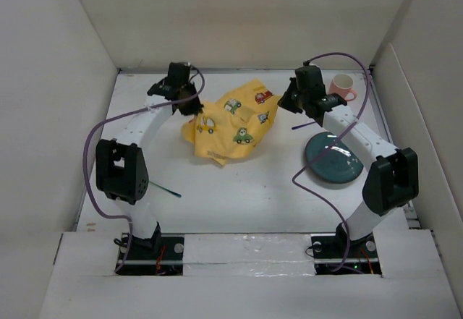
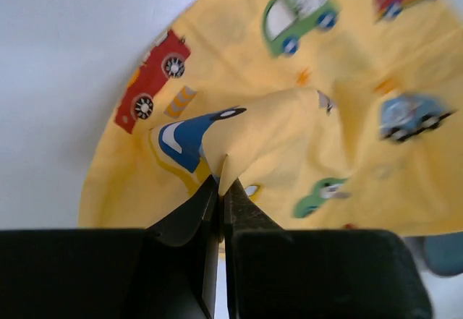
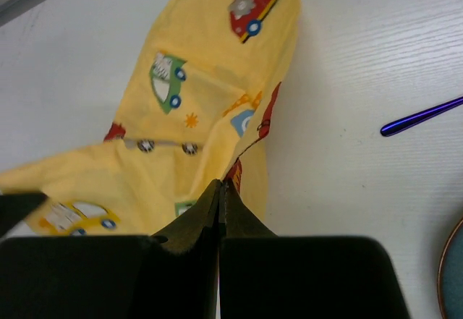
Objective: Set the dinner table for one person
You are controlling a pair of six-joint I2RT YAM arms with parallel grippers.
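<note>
The dinner table (image 1: 246,189) is a white tabletop walled by pale panels. A yellow cloth mat (image 1: 233,120) printed with small cars lies crumpled at its far middle, lifted at both sides. My left gripper (image 1: 190,108) is shut on the mat's left edge; the left wrist view shows a fold of the mat (image 2: 289,131) pinched between the closed jaws (image 2: 221,180). My right gripper (image 1: 281,103) is shut on the mat's right edge; the right wrist view shows the mat (image 3: 195,109) held at the jaw tips (image 3: 223,184).
A teal plate (image 1: 333,158) lies at the right, partly under the right arm. A pink mug (image 1: 342,86) stands at the far right. A purple utensil (image 1: 302,125) lies by the plate and shows in the right wrist view (image 3: 419,116). A green utensil (image 1: 165,189) lies near the left arm.
</note>
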